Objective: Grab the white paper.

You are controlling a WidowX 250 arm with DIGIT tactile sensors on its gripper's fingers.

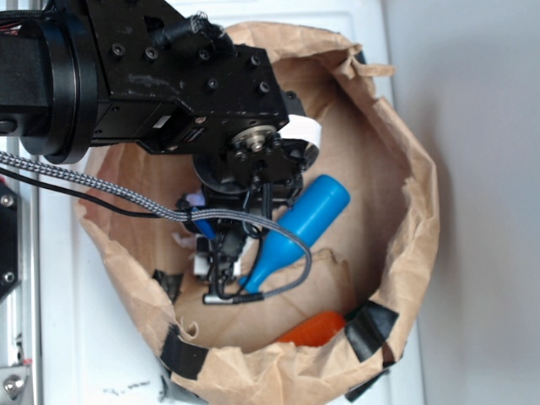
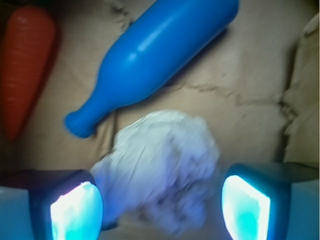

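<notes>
Lying between the spread fingers [image 2: 75,207], the white paper [image 2: 162,167] looks unpinched.

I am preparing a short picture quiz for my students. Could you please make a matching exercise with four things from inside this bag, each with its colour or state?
Things:
1. bottle
2. carrot
3. white paper
4. gripper

Descriptions:
A. orange, at the left edge of the wrist view
B. open, one finger on each side of the ball
C. blue, lying on its side
D. crumpled into a ball

Pairs: 1-C, 2-A, 3-D, 4-B
</notes>
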